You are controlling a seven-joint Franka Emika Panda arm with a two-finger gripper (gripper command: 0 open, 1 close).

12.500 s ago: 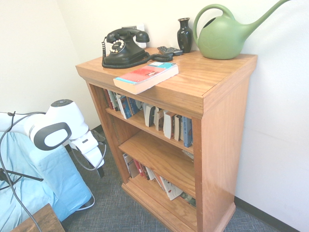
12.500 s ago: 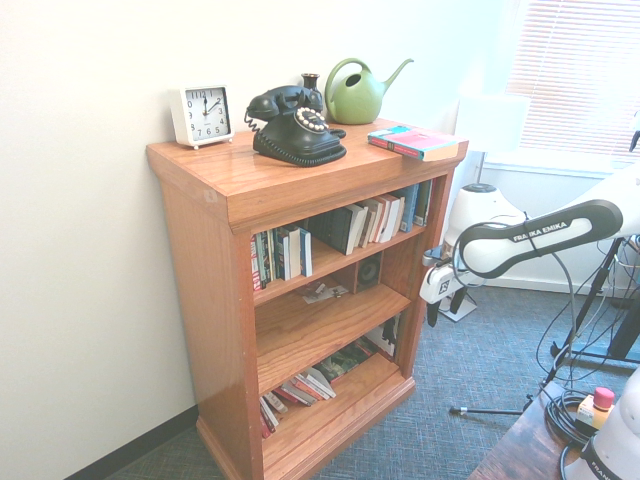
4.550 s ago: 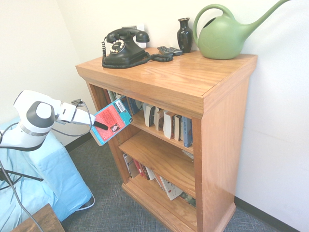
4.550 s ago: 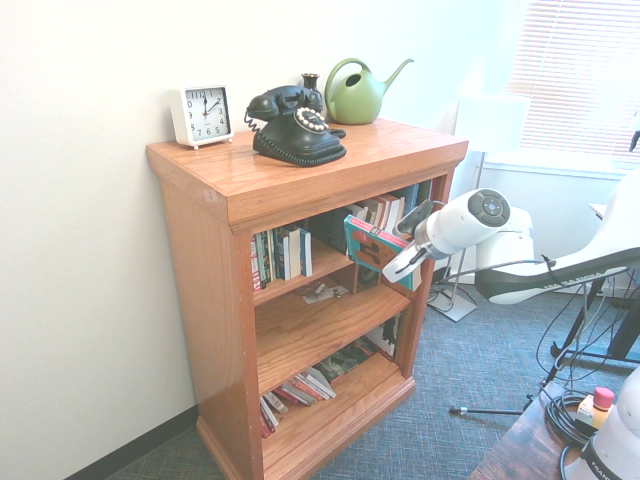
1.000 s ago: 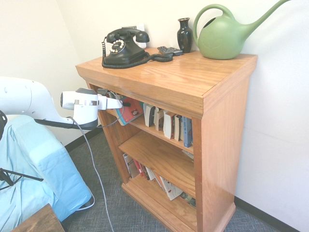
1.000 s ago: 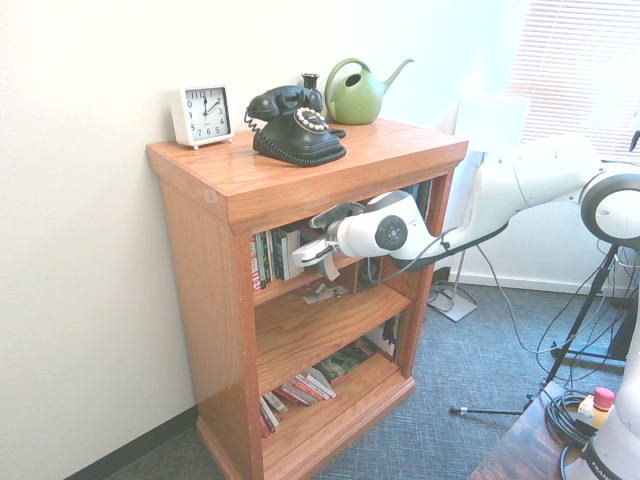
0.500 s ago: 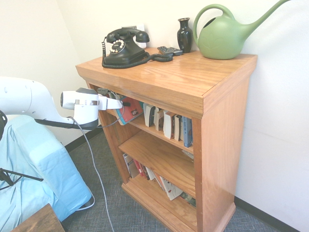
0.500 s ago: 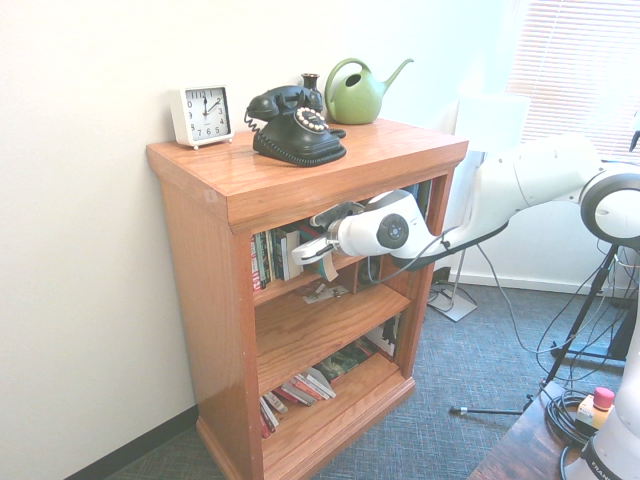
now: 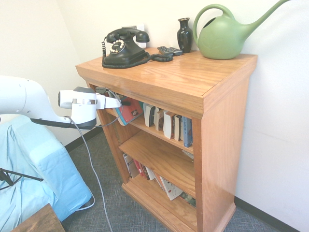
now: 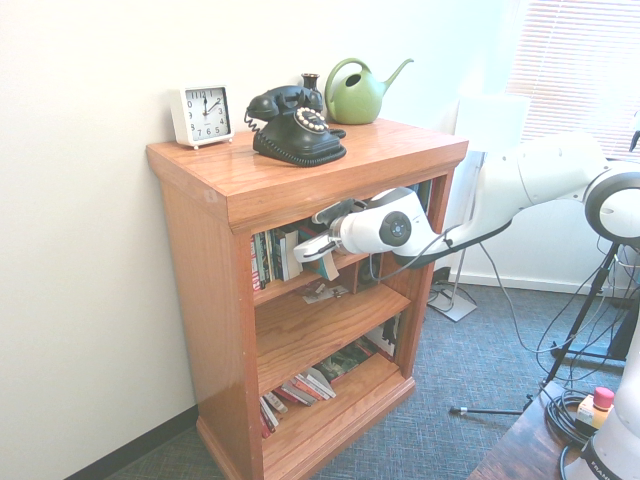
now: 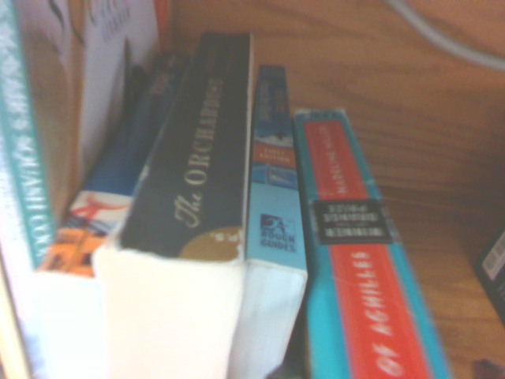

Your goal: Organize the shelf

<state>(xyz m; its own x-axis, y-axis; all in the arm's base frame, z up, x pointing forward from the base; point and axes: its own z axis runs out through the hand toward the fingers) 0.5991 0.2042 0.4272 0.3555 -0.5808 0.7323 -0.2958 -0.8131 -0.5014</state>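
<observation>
Your pincer (image 9: pixel 126 103) is at the front of the shelf (image 9: pixel 224 140), by its top tier, so the shelf lies right before it. The pincer is about half apart and opening. The red-and-teal book (image 9: pixel 130 112) leans in that tier, right by the pincer; the black telephone (image 9: pixel 124 48) and green watering can (image 9: pixel 222 38) sit on the shelf's top.
</observation>
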